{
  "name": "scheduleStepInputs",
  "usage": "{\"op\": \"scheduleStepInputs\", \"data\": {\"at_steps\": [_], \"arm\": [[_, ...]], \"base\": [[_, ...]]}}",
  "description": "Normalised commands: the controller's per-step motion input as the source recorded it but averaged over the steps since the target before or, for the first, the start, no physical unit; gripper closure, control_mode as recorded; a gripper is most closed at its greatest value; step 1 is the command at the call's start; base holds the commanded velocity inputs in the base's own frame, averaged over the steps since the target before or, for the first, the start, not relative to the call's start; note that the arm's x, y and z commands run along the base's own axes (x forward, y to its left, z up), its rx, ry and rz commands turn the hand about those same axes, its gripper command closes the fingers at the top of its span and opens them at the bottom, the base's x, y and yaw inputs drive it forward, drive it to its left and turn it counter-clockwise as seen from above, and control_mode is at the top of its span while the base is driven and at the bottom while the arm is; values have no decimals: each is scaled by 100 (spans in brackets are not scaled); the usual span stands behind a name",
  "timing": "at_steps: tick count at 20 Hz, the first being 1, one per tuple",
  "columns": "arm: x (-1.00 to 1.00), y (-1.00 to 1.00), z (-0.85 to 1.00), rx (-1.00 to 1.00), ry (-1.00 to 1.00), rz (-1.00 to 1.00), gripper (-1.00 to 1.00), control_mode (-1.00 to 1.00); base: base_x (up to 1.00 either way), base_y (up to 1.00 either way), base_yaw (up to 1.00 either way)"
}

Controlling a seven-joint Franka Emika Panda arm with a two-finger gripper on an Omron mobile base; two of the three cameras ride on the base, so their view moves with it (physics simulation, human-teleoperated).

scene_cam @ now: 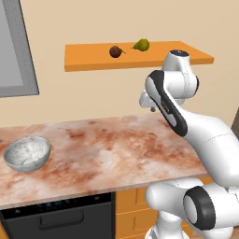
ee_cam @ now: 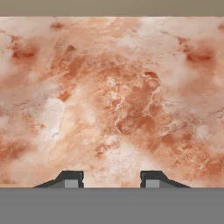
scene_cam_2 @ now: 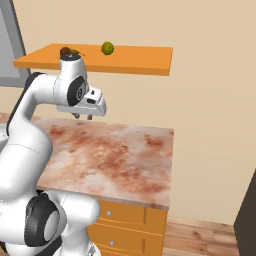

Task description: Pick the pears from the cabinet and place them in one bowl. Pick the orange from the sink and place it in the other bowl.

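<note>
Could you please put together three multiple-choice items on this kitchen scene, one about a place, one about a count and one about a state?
1. Where do the pears lie?
A. in the bowl
B. on the cabinet
C. on the counter

2. How many pears are there?
A. one
B. two
C. three

3. What do the jaws hold?
A. a pear
B. the bowl
C. nothing

Key:
1 B: the dark brown pear and the yellow-green pear rest on the orange cabinet, above the counter.
2 B: just those two fruits lie up there.
3 C: the gripper hangs over bare marble with nothing between the jaws, and the speckled bowl sits far off and holds no fruit.
</note>
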Motion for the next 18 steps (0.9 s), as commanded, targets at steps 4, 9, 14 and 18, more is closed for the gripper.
{"op": "scheduleStepInputs", "data": {"at_steps": [4,9,14,18], "arm": [[-2,0,0,0,-2,0,-100,-100],[-8,3,10,0,-14,0,-100,-100],[-10,10,21,0,-5,0,-100,-100],[-8,15,25,0,-3,0,-100,-100]], "base": [[0,0,0],[0,0,0],[0,0,0],[0,0,0]]}}
